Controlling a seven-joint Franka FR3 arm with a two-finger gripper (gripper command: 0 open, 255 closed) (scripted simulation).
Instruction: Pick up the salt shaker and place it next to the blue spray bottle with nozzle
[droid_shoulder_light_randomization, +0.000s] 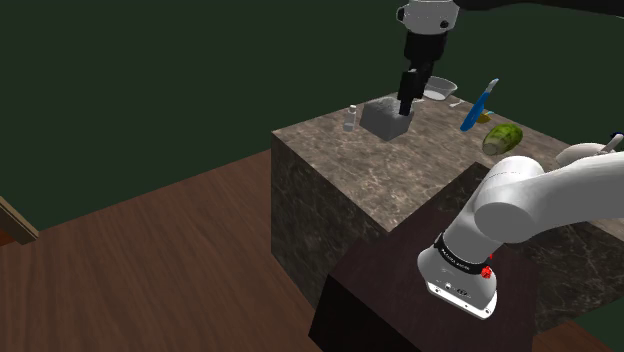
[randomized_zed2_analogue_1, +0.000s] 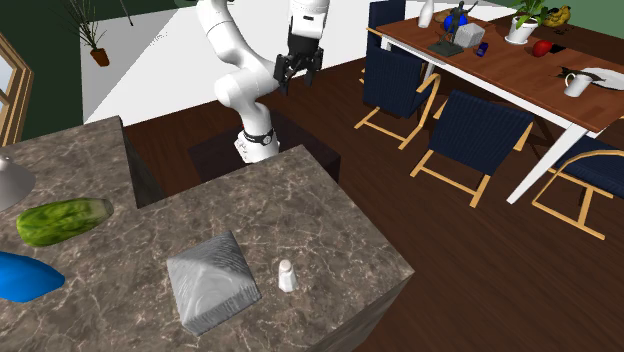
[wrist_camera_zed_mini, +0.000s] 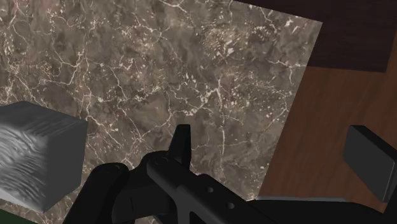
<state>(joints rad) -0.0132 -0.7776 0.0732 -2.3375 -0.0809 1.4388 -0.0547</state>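
Your all-black jaws stand apart, clasping nothing, above the brown marbled stone tabletop (randomized_zed2_analogue_1: 300, 195). The small white salt shaker (randomized_zed2_analogue_1: 287, 276) stands upright near the tabletop's corner, just beside a grey block (randomized_zed2_analogue_1: 212, 282). The blue spray bottle (randomized_zed2_analogue_1: 25, 277) sits well apart from the shaker, near a green oblong vegetable (randomized_zed2_analogue_1: 62, 220).
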